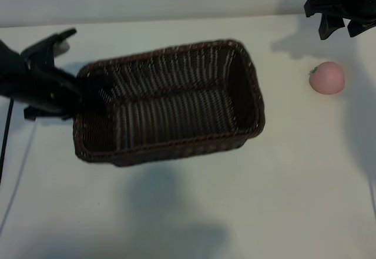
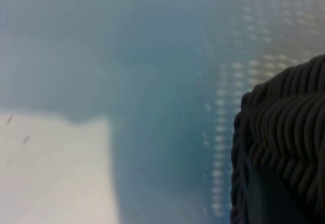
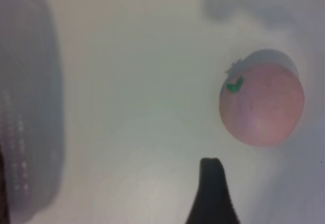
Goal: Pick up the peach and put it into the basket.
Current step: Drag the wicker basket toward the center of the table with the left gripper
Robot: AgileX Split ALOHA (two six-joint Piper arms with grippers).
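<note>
Bare table [image 1: 282, 200] surrounds the peach [image 1: 327, 77]; basket [image 1: 170, 100] well apart.

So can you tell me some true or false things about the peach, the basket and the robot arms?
1. The peach is already inside the basket. False: it lies on the white table, off to the basket's right in the exterior view.
2. The left gripper is at the basket's left end, closed on its rim. True.
3. The right gripper is holding the peach. False: it hangs above and behind the peach with its fingers open, not touching it.
4. The basket has nothing in it. True.
5. The peach has a little green spot on it. True.
</note>
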